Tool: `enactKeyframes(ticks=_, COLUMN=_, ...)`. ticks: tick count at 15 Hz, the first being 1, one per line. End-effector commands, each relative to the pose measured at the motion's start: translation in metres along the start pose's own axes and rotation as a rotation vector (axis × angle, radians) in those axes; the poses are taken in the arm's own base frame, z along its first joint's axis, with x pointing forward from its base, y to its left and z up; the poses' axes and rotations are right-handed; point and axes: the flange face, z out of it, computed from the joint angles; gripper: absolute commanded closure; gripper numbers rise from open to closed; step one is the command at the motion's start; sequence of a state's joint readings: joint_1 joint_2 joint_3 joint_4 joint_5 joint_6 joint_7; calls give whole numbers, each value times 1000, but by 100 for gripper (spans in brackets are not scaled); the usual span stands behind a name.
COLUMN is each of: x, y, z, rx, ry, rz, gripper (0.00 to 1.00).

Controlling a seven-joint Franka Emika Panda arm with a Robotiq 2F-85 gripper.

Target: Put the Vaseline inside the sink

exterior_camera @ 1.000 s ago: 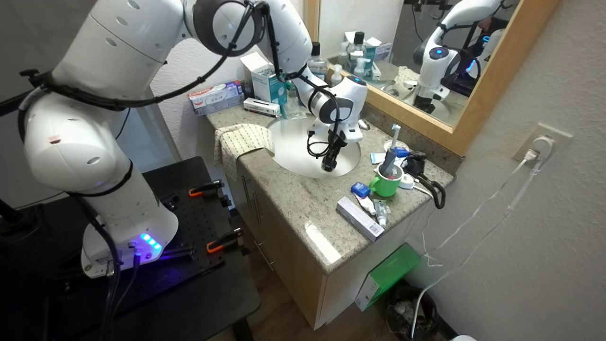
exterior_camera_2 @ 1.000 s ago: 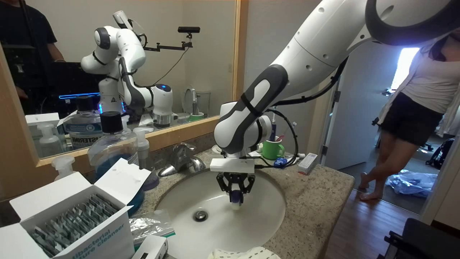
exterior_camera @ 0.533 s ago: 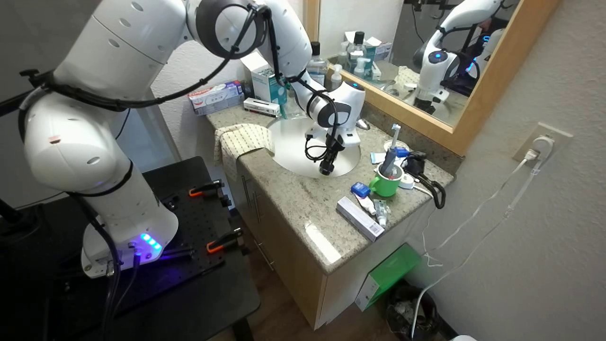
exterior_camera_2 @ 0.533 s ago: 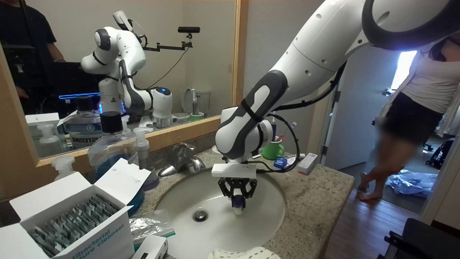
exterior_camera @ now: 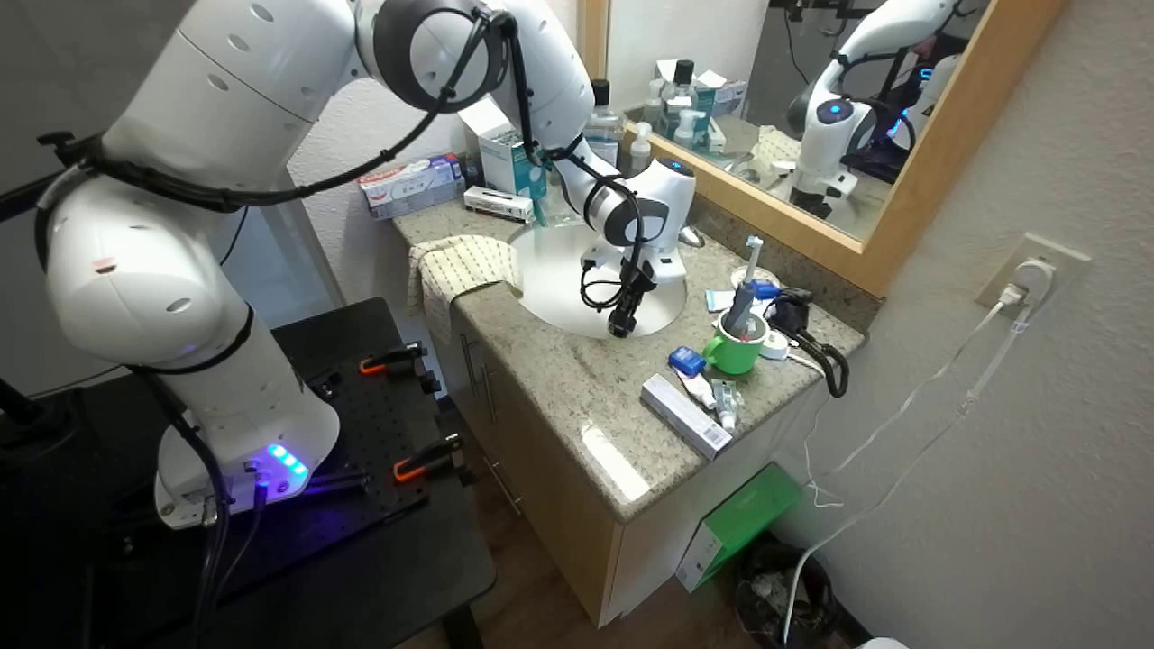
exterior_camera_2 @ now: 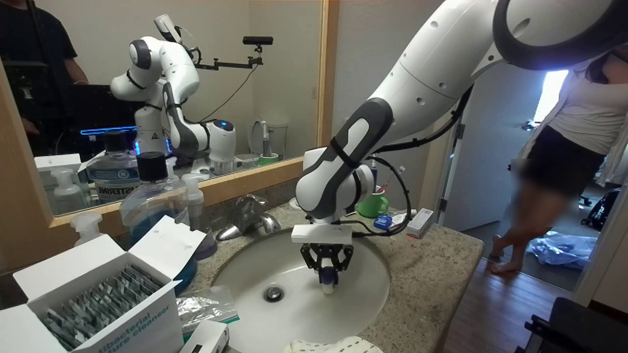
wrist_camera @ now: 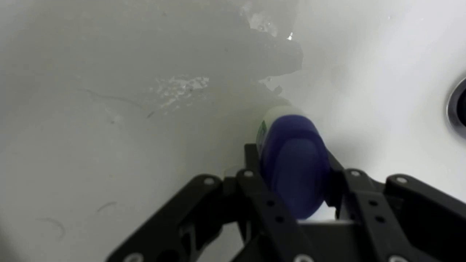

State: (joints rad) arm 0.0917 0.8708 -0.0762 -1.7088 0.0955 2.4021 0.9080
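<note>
the tool clamps a rounded, purple-topped container inside the glossy sink.

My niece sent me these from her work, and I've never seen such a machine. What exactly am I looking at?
The large white thing is a remote-controlled robot arm. Two cameras stand outside it; a third, on its wrist, looks down into the sink. The mirror shows a second arm, but that is only a reflection. On the counter around the sink are a green mug holding a toothbrush, a long box and an open box of packets. A patterned cloth drapes over the counter's edge. At the arm's end, a black gripper is closed around a small purple-capped container, presumably the Vaseline. The container is down inside the sink; whether it touches the bottom I can't tell.
</note>
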Motion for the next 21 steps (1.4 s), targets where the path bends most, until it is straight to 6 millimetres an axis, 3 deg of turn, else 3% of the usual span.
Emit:
enactKeyframes(ticks=1, x=-3, y=3, z=-2, rx=-16, ry=10, rz=-8, gripper=28)
enactKeyframes(ticks=6, x=-5, y=2, z=-8, rx=-6, ry=17, rz=-9, gripper=1)
enactKeyframes(ticks=13, x=-21, y=10, z=-55, rx=92, ry=74, rz=-62, gripper=0)
enactKeyframes(ticks=21, x=-73, y=58, z=-111, rx=116, ry=114, rz=-306, gripper=0)
